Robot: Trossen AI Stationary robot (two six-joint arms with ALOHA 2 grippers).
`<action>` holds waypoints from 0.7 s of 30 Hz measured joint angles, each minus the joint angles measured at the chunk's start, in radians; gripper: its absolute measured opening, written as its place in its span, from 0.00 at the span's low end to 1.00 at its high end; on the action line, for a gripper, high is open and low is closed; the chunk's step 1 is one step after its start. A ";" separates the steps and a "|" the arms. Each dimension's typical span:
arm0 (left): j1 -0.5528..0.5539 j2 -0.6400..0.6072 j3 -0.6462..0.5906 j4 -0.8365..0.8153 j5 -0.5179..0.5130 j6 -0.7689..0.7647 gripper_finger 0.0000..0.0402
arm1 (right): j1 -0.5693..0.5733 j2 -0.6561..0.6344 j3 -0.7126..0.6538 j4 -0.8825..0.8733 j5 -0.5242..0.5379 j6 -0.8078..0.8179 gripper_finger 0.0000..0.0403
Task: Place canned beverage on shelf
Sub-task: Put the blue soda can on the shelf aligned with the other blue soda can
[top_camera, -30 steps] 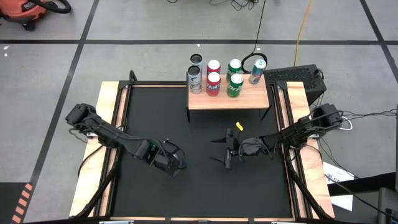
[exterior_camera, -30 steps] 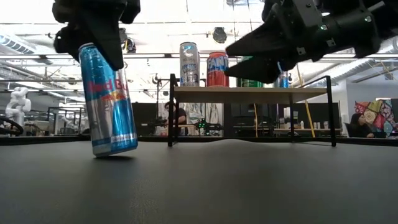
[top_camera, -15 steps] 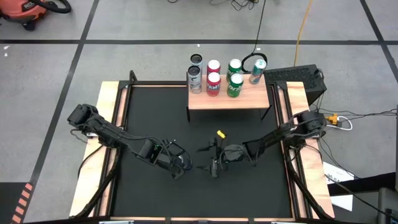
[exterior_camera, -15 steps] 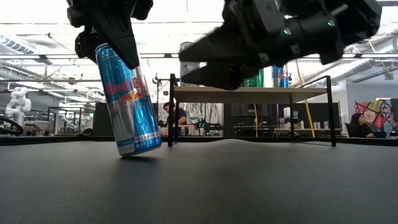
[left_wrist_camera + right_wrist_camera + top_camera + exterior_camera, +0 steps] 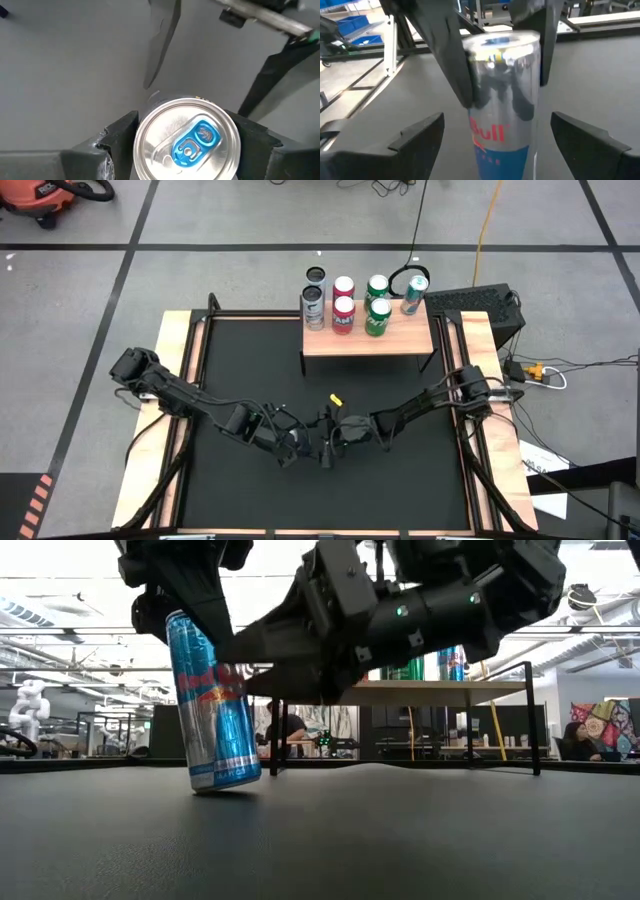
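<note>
A tall blue-and-silver Red Bull can (image 5: 212,705) stands tilted on the black table, a little in front of its middle. My left gripper (image 5: 287,446) is shut on the can's top. My right gripper (image 5: 322,448) is open and level just to the can's right. Its two fingers (image 5: 415,135) stand on either side of the can (image 5: 502,95) without touching it. The shelf (image 5: 367,342), a light-wood board on black legs, stands at the table's far side. Several cans (image 5: 345,305) stand along its far edge. My left gripper pinches the can's top end (image 5: 187,142) between its two fingers (image 5: 120,137), one on each side just below the rim. The fingers come from above, pointing down. The can is tilted, with its bottom rim (image 5: 225,785) on the table.
The near half of the shelf board (image 5: 370,348) is bare. Wooden rails (image 5: 182,380) run along the table's left and right sides. A black box (image 5: 480,305) with cables sits beyond the shelf's right end. People sit in the room behind (image 5: 580,740).
My right gripper has gone toward the table's left edge, from well right of the can to close beside it, staying open. My left gripper has shifted a little toward the right with the can, which has slid along the table and stayed tilted.
</note>
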 joint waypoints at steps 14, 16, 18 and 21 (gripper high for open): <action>0.000 0.002 -0.002 0.098 -0.006 0.030 0.63 | -0.011 0.018 0.003 0.001 -0.002 -0.004 0.87; 0.000 0.002 -0.002 0.106 -0.008 0.030 0.63 | -0.011 0.018 0.003 0.001 -0.003 -0.002 0.87; 0.001 0.002 -0.002 0.108 -0.011 0.030 0.63 | -0.011 0.018 0.003 0.002 -0.003 0.001 0.86; 0.001 0.002 -0.002 0.107 -0.016 0.030 0.63 | -0.011 0.018 0.003 -0.004 -0.003 0.002 0.79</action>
